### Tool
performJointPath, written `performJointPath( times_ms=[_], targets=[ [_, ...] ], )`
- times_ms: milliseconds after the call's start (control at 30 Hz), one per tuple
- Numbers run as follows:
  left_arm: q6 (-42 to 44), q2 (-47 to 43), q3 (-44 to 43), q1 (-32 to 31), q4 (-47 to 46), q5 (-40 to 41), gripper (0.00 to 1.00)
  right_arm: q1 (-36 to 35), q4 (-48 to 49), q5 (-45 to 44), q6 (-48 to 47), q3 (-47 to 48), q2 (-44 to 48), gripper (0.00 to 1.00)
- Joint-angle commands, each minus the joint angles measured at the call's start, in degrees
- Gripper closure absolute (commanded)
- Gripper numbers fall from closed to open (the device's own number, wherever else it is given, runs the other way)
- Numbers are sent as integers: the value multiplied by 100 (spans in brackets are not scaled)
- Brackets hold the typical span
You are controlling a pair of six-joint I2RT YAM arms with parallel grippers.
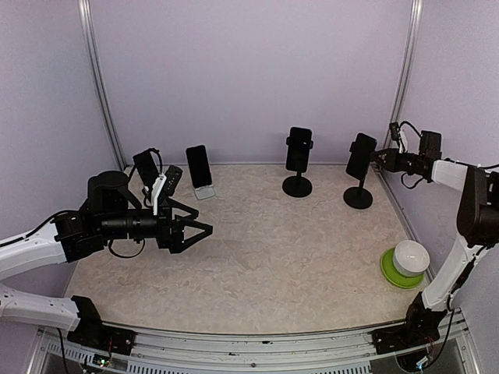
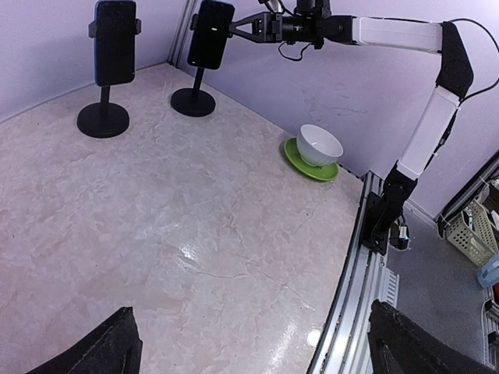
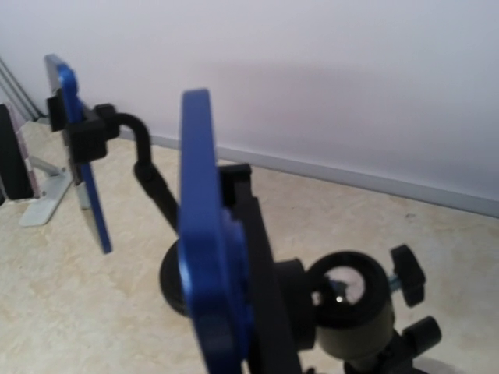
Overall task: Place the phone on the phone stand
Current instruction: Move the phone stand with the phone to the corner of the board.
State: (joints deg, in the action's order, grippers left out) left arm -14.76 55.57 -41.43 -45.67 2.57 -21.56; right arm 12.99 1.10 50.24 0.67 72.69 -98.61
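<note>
Top external view: pale marbled surface, seen from above and behind both arm bases.
Phone stand: black, a thin post on a round base, near the back right corner of the surface, upper right of the frame.
Phone: dark and upright, sitting at the head of the phone stand.
Right end effector: level with the phone and reaching in from the right edge of the frame. It is drawn nearly closed and pinched on the phone's side edge.
Right wrist view: the phone appears edge-on at mid-frame with a blue rim. A black bracket lies against its back, and a ball joint with knobs sits at lower right. The arm's own fingers cannot be made out.
Left end effector: at left centre, spread as wide as it goes, holding nothing, held above the surface.
Left wrist view: dark fingertips sit in the bottom corners, with bare surface between them.
Second phone: clamped on another round-based black stand at upper centre, left of the phone stand and apart from it.
Third phone: leaning on a small white stand, upper left of centre.
Fourth phone: further left, partly behind the left arm; its support is hidden.
Bowl: white, resting on a green plate at the right edge, lower in the frame and well apart from the phone stand.
</note>
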Motion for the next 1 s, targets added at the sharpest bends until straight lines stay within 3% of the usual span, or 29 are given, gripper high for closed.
performJointPath(
  times_ms=[0, 400, 533, 633, 967],
  targets=[
    [25, -91, -172, 49, 38, 47, 1, 115, 949, 137, 12, 293, -1, 100],
    [15, -158, -174, 49, 84, 38, 1, 186, 1013, 213, -48, 270, -212, 100],
    [2, -185, -155, 49, 78, 38, 1, 186, 1007, 217, -40, 233, -219, 90],
    [-7, -194, -146, 47, 73, 23, 1, 186, 952, 170, -53, 234, -206, 77],
    [5, -253, -155, 49, 86, 7, 1, 186, 617, -405, -223, 204, -39, 55]
  ],
)
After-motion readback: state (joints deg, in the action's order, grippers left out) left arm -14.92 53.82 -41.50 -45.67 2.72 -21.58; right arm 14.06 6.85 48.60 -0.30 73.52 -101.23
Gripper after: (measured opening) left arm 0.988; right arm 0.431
